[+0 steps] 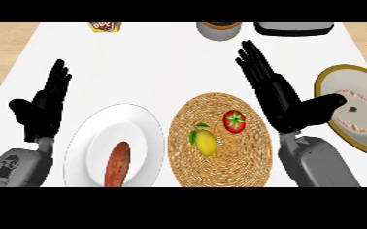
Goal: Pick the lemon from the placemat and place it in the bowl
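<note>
Left of your right hand's (287,107) straight, empty fingers (254,65), the lemon (205,141) lies on the placemat (215,174), the tomato (234,121) just beside it. You risk nudging the tomato instead. The bowl (324,80) waits right of them; the left hand (41,107) rests open.

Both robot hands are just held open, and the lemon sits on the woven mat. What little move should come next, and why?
Probably the right robot hand should swing left and down over the lemon. It is open, holds nothing, and stands between the mat and the bowl at right, so it is likely best placed. A tomato lies close by, so aim with care.
</note>
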You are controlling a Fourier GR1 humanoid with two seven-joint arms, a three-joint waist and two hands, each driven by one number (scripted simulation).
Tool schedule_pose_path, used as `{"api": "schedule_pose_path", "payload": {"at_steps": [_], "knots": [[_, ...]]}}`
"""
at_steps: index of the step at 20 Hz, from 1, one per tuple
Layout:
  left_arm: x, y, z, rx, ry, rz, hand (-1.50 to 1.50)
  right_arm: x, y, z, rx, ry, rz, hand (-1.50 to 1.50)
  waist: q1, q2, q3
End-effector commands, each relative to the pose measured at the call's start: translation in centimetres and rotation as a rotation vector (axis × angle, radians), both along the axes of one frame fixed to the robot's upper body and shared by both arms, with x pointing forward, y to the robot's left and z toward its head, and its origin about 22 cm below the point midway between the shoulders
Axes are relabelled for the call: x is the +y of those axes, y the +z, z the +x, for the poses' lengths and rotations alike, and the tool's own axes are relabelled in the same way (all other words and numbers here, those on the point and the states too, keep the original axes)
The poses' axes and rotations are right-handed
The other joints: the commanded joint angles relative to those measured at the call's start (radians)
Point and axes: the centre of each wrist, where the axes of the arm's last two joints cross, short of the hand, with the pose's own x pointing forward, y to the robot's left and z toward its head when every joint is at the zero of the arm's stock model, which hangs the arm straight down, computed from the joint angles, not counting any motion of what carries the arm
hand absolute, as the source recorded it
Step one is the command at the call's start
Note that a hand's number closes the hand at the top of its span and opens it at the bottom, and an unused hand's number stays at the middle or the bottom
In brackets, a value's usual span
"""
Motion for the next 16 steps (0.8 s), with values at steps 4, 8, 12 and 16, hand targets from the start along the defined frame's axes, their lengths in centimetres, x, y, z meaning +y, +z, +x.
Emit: {"api": "schedule_pose_path", "payload": {"at_steps": [4, 8, 12, 16], "knots": [[-4.3, 0.6, 0.1, -0.025, -0.153, -0.022, 0.0, 4.9, -4.1, -3.3, 0.02, 0.373, -0.372, 1.5, 0.013, -0.006, -0.025], [-6.3, -0.4, -0.2, 0.025, -0.181, -0.092, 0.0, 2.9, -3.4, -2.7, -0.304, 0.141, -0.707, 1.5, -0.054, -0.03, -0.028], [-8.1, 0.0, -1.2, 0.007, -0.218, -0.116, 0.0, 5.3, -8.5, -8.2, -0.297, 0.001, -0.275, -1.5, -0.022, -0.007, -0.021], [-6.9, 0.8, 0.1, 0.011, -0.211, -0.097, 0.0, 6.1, -9.3, -11.4, -0.45, 0.029, -0.25, -1.5, -0.019, -0.006, -0.023]]}}
